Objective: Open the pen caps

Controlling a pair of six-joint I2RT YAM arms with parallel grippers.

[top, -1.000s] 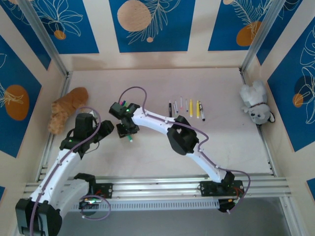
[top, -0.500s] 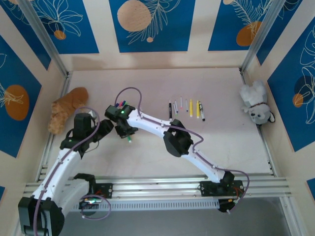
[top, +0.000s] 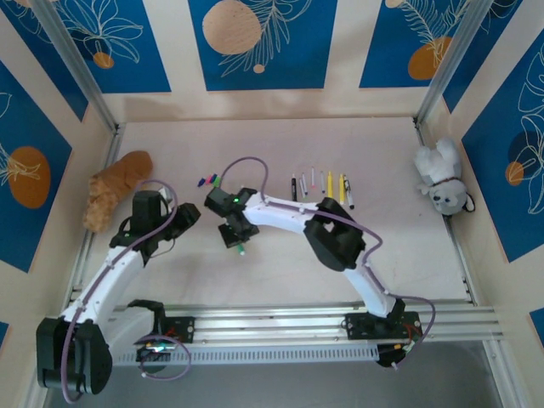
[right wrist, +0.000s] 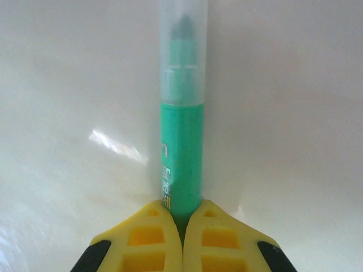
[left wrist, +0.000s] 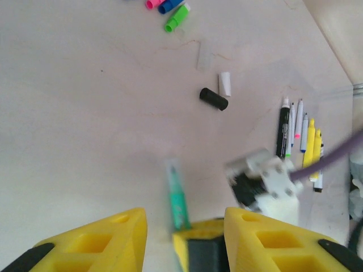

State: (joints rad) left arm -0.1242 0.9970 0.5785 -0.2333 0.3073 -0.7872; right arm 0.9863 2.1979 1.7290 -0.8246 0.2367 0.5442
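Centrally on the pale worktop point(top: 280, 272), the right tool point(right wrist: 181, 220) is clenched on the end of a green pen point(right wrist: 181, 153), whose clear cap point(right wrist: 183, 51) covers its tip. Near it, the left tool point(left wrist: 184, 225) hangs released, holding nothing. A loose black cap point(left wrist: 214, 99) lies beyond, and more pens point(left wrist: 300, 133) lie in a row farther right.
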